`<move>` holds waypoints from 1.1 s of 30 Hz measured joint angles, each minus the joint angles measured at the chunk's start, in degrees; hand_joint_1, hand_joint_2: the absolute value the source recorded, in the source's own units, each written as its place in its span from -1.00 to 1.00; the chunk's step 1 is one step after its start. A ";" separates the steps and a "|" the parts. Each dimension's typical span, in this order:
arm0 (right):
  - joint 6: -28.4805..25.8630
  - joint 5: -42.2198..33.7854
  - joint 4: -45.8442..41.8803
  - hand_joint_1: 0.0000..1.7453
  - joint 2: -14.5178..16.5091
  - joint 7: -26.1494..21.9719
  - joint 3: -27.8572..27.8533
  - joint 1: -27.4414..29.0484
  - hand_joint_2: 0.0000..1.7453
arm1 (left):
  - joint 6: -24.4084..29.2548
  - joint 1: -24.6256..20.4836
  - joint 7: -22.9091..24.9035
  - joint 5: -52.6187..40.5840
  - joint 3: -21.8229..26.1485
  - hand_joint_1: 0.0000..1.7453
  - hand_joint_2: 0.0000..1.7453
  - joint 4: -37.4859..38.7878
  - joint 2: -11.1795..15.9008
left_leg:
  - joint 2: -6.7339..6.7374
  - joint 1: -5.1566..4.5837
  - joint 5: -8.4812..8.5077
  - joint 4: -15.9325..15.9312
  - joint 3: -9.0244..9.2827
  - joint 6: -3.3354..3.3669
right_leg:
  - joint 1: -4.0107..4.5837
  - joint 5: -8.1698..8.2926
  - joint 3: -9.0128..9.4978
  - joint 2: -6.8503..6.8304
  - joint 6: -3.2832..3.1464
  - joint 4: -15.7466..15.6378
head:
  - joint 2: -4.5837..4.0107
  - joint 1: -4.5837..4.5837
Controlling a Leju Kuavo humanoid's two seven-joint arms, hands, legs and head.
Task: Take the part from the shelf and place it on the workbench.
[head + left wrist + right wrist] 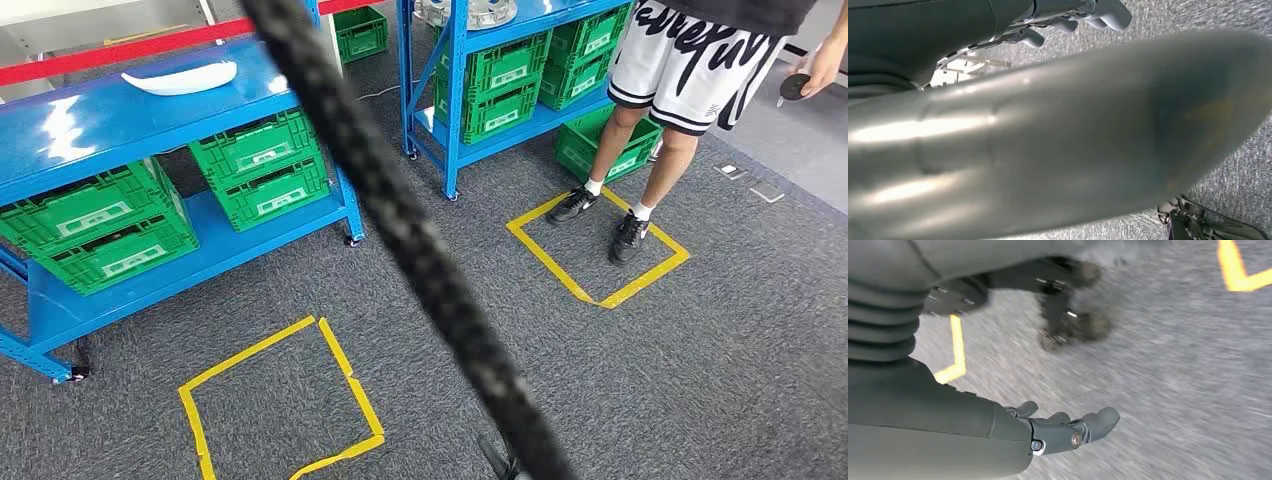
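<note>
A long, smooth silver-white part (1063, 140) lies right against my left hand (1058, 20), which grips it; the grey fingers (1108, 12) curl past its far edge, above the carpet. A similar white curved part (180, 78) lies on the blue workbench top (90, 125) at the far left. My right hand (1058, 430) hangs over the grey carpet with its fingers apart and nothing in it. Silver parts (470, 12) sit on the blue shelf (455, 100) at the back.
A black braided cable (400, 230) crosses the head view diagonally. Green crates (260, 170) fill the lower levels of bench and shelf. A person (690, 60) stands in a yellow taped square (600, 250); another taped square (280, 400) marks the carpet nearer me.
</note>
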 joint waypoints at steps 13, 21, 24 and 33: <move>-5.69 5.15 0.05 -1.00 -3.51 -5.07 6.88 -7.34 -1.00 | 0.00 -3.10 1.22 -12.71 7.63 -1.00 -1.00 1.93 -0.71 | 0.02 0.00 0.04 0.15 0.00 -0.04 | 0.01 0.08 0.01 0.01 0.10 0.00 | 0.00 0.00; -7.38 6.54 0.09 -1.00 -4.18 -6.48 8.22 -8.43 -1.00 | 0.00 -3.36 1.31 -13.13 8.77 -1.00 -1.00 2.41 -0.82 | 0.02 0.00 0.03 0.16 -0.06 -0.03 | -0.01 0.11 0.00 0.01 0.14 0.00 | 0.00 0.00; -11.53 11.06 0.01 -1.00 -5.25 -8.33 9.52 -11.85 -1.00 | 0.00 -3.67 1.65 -13.21 9.02 -1.00 -1.00 2.52 -0.87 | 0.14 -0.02 0.11 0.17 -0.53 0.05 | -0.04 0.30 0.05 0.14 0.25 0.02 | 0.00 0.00; -12.35 30.34 -3.40 -1.00 -9.27 -2.81 14.79 -37.82 -1.00 | 0.00 -4.33 2.40 -13.83 9.98 -1.00 -1.00 2.82 -1.29 | 0.60 -0.16 0.83 0.33 -1.39 0.37 | -0.12 1.22 -0.77 0.61 0.51 0.16 | 0.00 0.02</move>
